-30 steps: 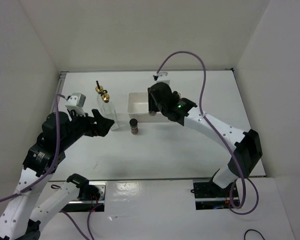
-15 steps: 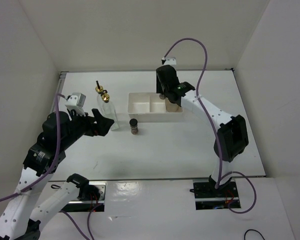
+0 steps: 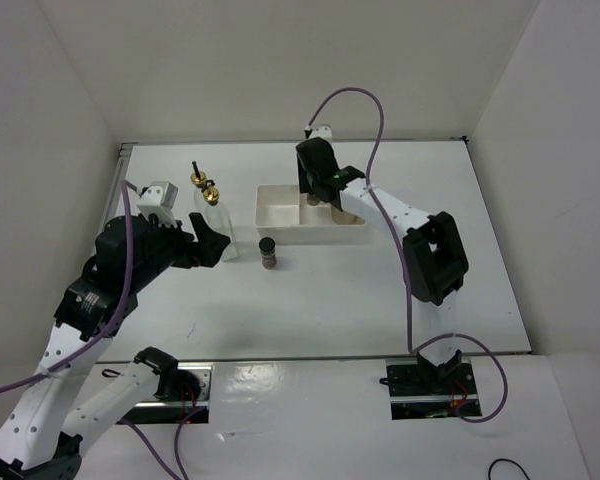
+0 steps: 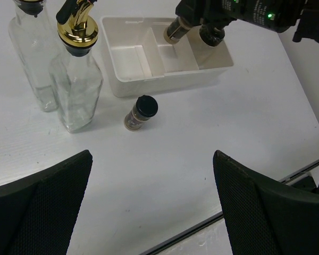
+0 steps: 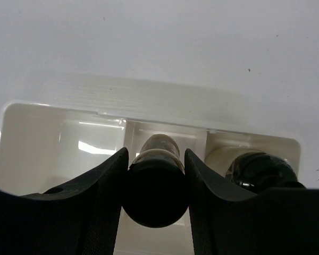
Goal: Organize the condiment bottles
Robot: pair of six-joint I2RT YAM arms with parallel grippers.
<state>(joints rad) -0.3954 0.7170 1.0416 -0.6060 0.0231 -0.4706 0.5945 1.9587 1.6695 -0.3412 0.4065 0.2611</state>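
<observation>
Two tall clear glass bottles with gold pourers stand left of the white tray; the left wrist view shows them too. One small dark black-capped jar stands on the table in front of the tray. My right gripper is shut on the other dark jar, held over the tray's middle compartment. The whitish black-capped jar sits in the right compartment. My left gripper is open and empty, near the bottles.
The tray's left compartment holds nothing. White walls enclose the table on three sides. The table's front edge runs well away from my left fingers. The right arm's forearm stretches over the tray's right end.
The right arm has swung its forearm toward the back while its gripper stays over the tray with the jar. The left arm has shifted slightly.
</observation>
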